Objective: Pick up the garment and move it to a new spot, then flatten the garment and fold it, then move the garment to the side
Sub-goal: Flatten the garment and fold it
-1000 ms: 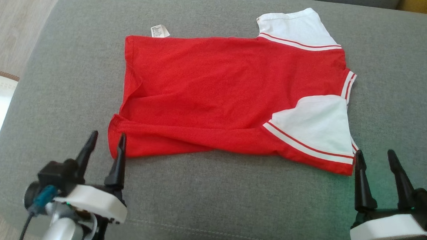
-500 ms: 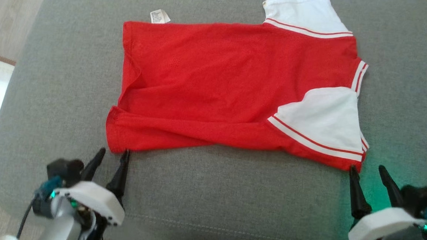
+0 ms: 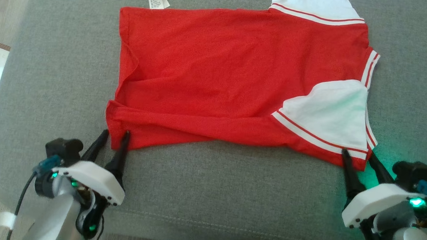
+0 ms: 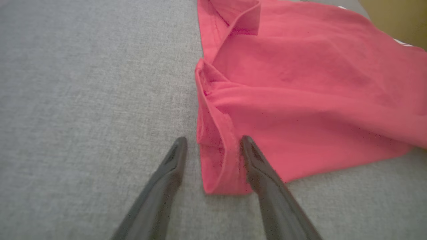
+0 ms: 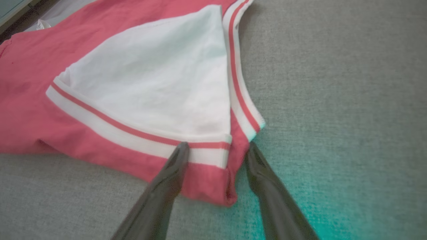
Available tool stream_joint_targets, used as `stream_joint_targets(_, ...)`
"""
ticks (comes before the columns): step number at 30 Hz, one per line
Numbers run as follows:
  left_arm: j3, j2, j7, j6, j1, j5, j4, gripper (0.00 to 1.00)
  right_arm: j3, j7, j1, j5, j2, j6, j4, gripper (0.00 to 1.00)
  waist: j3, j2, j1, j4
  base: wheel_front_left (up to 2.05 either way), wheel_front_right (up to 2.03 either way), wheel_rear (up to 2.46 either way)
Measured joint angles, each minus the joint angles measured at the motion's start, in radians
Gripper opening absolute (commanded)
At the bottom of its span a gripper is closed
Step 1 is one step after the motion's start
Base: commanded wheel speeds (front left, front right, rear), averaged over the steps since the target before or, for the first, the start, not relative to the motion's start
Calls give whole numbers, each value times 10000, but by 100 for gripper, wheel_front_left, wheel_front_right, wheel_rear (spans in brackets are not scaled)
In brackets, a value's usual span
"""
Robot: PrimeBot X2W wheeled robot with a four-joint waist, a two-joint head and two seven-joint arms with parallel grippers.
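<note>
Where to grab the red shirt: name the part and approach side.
Take the red shirt by its two near corners, coming low from the near side. Both lie flat on the cushion, between the open jaws of the left gripper and right gripper.

A broad bare strip of cushion (image 3: 231, 188) is left along the near edge, between the left pincer (image 3: 116, 133) and the right pincer (image 3: 356, 154). Bare cushion is also seen to the left and right of the shirt (image 3: 220, 72). Each near corner of the shirt is straddled by jaws held apart. A raised fold (image 4: 213, 83) is formed at the left hem, just beyond the left pincer.
</note>
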Motion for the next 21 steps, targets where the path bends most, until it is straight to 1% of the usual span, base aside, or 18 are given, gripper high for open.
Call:
stream_joint_targets(1,-42,21,2,-19,-79,0,19,0,0,46,-67,59,0,0,13,0,17,0,0,-13,0,0,0)
stream_joint_targets(9,-451,293,-150,-100,-320,2,127,0,-228,113,-75,548,0,0,-127,0,-53,0,0,-13,0,0,0)
stream_joint_targets(14,-593,690,-128,-111,-140,2,-173,0,-399,205,485,855,2,0,-535,0,-315,0,0,-21,0,0,0)
stream_joint_targets(15,-646,886,75,-173,37,0,-382,0,-431,293,877,1081,4,0,-727,0,-432,0,0,-32,0,0,0)
stream_joint_targets(21,-690,1448,982,-180,791,-255,-1200,0,-430,435,2062,1553,44,0,-1277,0,-781,0,0,-110,0,0,0)
